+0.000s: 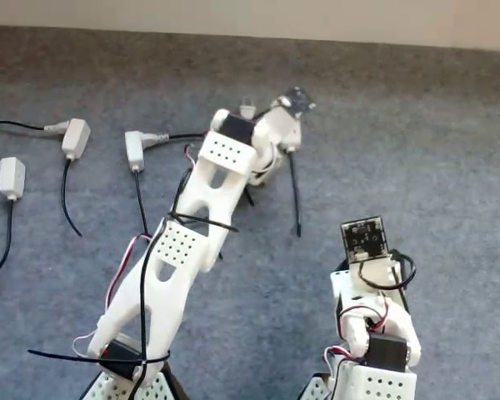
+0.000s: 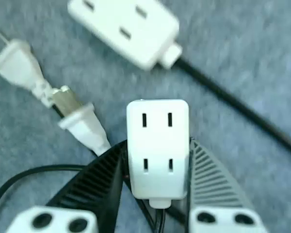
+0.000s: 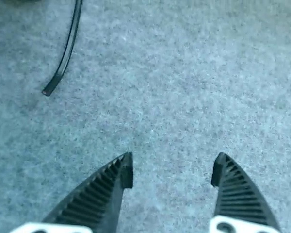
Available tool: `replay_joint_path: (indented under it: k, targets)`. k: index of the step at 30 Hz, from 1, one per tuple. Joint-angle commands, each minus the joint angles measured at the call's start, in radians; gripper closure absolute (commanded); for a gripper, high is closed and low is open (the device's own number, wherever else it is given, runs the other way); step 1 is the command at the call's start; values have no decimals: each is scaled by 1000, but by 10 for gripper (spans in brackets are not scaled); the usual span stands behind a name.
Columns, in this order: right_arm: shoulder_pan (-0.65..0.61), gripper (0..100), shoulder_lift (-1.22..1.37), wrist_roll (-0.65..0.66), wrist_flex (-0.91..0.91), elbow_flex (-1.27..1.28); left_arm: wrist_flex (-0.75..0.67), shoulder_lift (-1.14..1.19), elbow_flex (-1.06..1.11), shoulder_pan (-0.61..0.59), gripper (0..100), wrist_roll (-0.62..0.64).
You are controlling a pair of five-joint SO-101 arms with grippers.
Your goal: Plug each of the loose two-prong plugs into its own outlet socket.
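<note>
Bare carpet before the right gripper, cord end aside; plugs and a loose outlet close around the left gripper and its held outlet.

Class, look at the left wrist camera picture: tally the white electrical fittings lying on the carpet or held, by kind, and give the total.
Outlet sockets: 2
Two-prong plugs: 2
Total: 4

Left gripper is sitting at far centre of the carpet, an outlet socket sitting between its jaws. Second socket lying just beyond it, two plugs lying beside. Right gripper is hanging over carpet at near right, cable end lying ahead.
</note>
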Motion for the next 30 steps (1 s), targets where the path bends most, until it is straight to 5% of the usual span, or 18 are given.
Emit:
replay_joint_path:
  k: [1, 16, 24, 30]
  targets:
    - [-12, 735, -10, 12, -38, 117, 133, -120, -48, -18, 995, -20]
    - [-13, 735, -5, 12, -48, 120, 135, -1069, 889, 145, 995, -54]
    - [-13, 735, -5, 12, -48, 134, 132, -1564, 1573, 300, 995, -215]
    - [-13, 735, -5, 12, -48, 134, -71, -1873, 2097, 237, 995, -354]
